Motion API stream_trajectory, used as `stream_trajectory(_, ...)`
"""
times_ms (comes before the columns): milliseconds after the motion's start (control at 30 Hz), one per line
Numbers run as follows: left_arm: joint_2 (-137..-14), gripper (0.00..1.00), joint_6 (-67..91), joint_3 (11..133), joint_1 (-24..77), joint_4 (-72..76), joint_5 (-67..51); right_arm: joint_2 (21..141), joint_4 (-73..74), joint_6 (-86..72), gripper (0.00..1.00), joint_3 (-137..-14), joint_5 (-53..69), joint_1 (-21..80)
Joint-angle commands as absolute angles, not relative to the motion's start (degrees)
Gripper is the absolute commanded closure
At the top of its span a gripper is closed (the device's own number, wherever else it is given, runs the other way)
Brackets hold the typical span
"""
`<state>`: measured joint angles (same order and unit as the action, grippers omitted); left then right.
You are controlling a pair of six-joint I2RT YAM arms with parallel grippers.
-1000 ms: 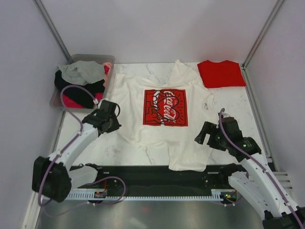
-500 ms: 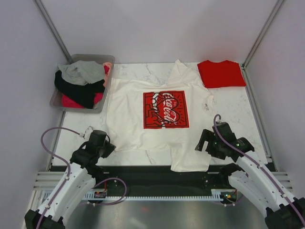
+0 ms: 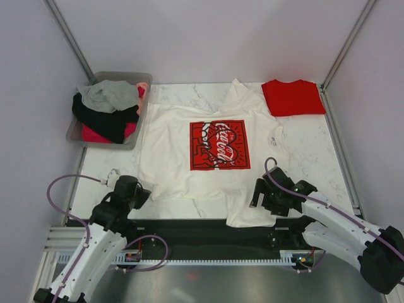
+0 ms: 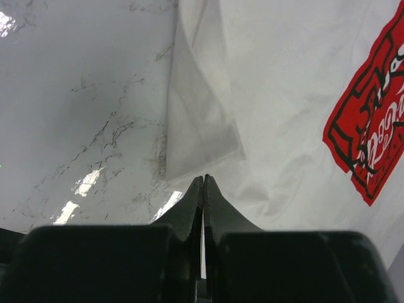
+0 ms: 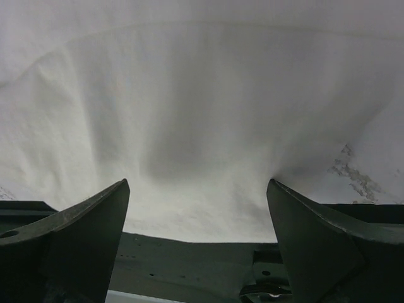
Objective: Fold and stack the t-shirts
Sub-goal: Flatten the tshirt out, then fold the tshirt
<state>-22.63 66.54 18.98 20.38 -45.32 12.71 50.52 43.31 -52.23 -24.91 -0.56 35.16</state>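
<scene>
The cream-white t-shirt [image 3: 214, 151] with the red chest print [image 3: 219, 144] lies spread flat in the middle of the table, and one flap hangs over the near edge [image 3: 249, 211]. The plain red t-shirt [image 3: 293, 96] lies folded at the back right. My left gripper [image 3: 142, 192] is shut and empty, just off the white shirt's near left corner [image 4: 202, 132]; its tips [image 4: 203, 180] point at that corner. My right gripper [image 3: 256, 194] is open over the hanging flap. In the right wrist view its fingers [image 5: 82, 227] stand wide apart over white cloth [image 5: 202, 113].
A grey bin [image 3: 101, 144] with a heap of dark, grey and pink clothes stands at the back left. A black base rail [image 3: 189, 230] runs along the near edge, also in the right wrist view [image 5: 189, 265]. Marble table [image 4: 82, 95] shows left of the shirt.
My left arm has pulled back from the shirt's left side to its near left corner. My right gripper has moved left and down onto the hanging flap.
</scene>
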Motion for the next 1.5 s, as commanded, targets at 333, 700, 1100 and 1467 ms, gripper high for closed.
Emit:
stream_trajectory(333, -25.9, 0.98, 64.9, 18.9, 20.2, -36.7, 18.5, 70.8, 35.2, -47.5, 0.02, -36.0, -9.9, 31.2)
stream_trajectory(700, -32.6, 0.98, 60.6, 22.3, 19.6, -30.7, 18.1, 66.5, 41.3, -38.1, 0.02, -48.7, -9.9, 18.5)
stream_trajectory(1100, -33.0, 0.98, 61.4, 19.7, 19.6, -27.2, 13.5, 46.4, 44.9, -53.9, 0.1, -29.8, -5.6, 24.8)
stream_trajectory(1467, -30.5, 0.98, 61.6, 17.9, 19.6, -27.3, 11.7, 57.0, 36.8, -63.0, 0.24, -23.4, -12.0, 39.7)
